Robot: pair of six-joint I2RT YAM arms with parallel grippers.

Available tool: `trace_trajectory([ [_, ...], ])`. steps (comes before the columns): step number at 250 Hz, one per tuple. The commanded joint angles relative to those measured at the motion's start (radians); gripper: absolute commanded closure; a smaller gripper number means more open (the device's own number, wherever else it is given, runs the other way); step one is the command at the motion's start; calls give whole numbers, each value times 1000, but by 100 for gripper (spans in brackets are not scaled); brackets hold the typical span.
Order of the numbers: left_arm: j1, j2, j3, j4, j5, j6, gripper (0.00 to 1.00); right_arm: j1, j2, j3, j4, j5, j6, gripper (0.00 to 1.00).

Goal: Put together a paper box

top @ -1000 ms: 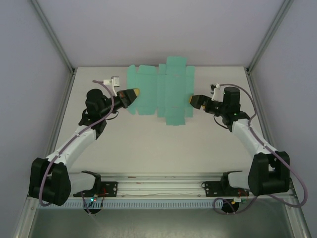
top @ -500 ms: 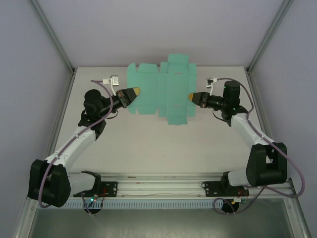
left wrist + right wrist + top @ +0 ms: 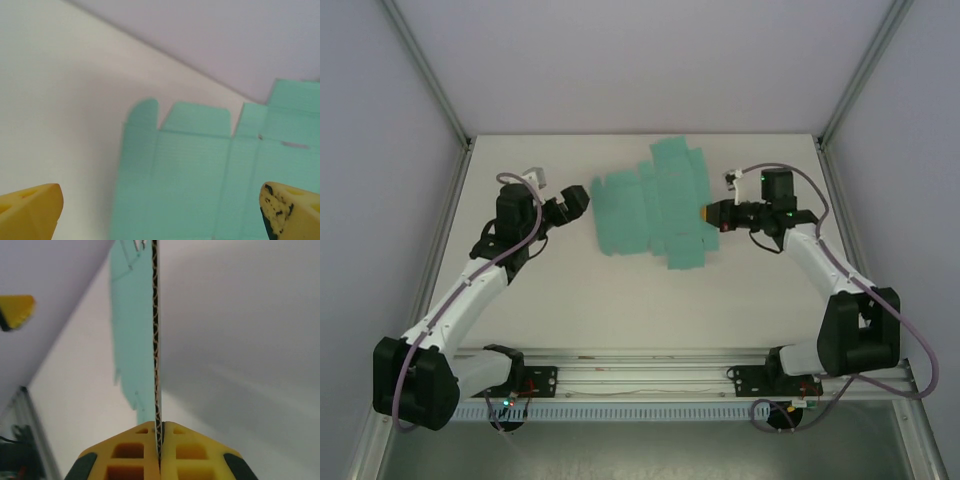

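The paper box (image 3: 655, 205) is a flat teal-green die-cut sheet with flaps, lying slightly askew on the white table. My right gripper (image 3: 708, 213) is shut on its right edge. In the right wrist view the yellow fingers (image 3: 140, 445) pinch the card edge-on, and the sheet (image 3: 132, 340) runs away from them. My left gripper (image 3: 578, 197) stands open just off the sheet's left edge with nothing in it. In the left wrist view the sheet (image 3: 210, 170) lies ahead of that gripper (image 3: 161, 200), whose yellow fingertips (image 3: 30, 210) are spread wide.
Grey walls and slanted frame posts (image 3: 430, 90) close in the table on three sides. A metal rail (image 3: 640, 378) with both arm bases runs along the near edge. Bare table (image 3: 640, 300) lies between the sheet and the rail.
My left gripper has let go of the sheet's left edge, opened and drawn back to the left. My right gripper has shut on the right edge. The sheet has shifted nearer and turned slightly.
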Motion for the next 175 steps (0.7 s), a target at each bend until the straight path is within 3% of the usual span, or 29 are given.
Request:
trace_trajectory([
  [1,-2,-14,26,-165,-121,63,0,68,56,36,-153,297,-194,100],
  [54,-2,74,23,-4,142,51,0,229,166,48,8,783,-329,91],
  [75,-5,137,46,42,253,37,0,275,192,47,99,915,-383,91],
  [116,-23,292,121,133,427,-13,0,359,201,-49,336,979,-623,92],
  [175,-91,447,348,14,430,53,0,436,257,-68,414,1067,-816,90],
])
